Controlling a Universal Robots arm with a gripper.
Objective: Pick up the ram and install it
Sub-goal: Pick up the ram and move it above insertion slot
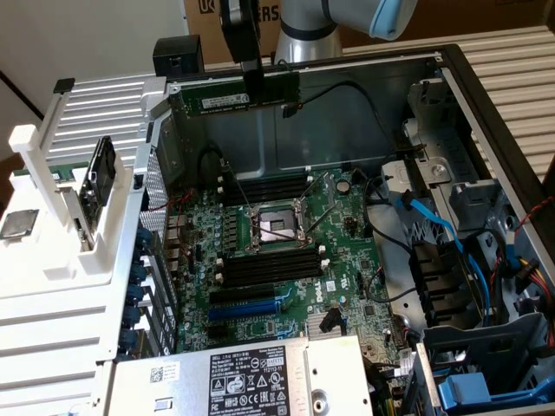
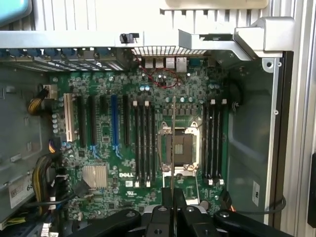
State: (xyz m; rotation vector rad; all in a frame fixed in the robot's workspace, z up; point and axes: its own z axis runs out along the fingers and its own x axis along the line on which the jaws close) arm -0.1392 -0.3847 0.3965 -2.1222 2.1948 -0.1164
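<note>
**Ram stick, held aloft over open computer case**

Item: ram (image 1: 227,101), a long green board with a pale label, lying level and clear of the motherboard (image 1: 286,260).
Holder: gripper (image 1: 252,90), clamped onto the ram from above.
Position: in the air over the computer case (image 1: 486,121), near its far wall.
Wrist view: the ram appears edge-on as a thin line above the processor socket (image 2: 177,148), between two banks of memory slots (image 2: 144,143).
Also present: a power supply (image 1: 251,377) at the case's near edge, and a white rack (image 1: 87,217) beside the case at the exterior view's left.
</note>
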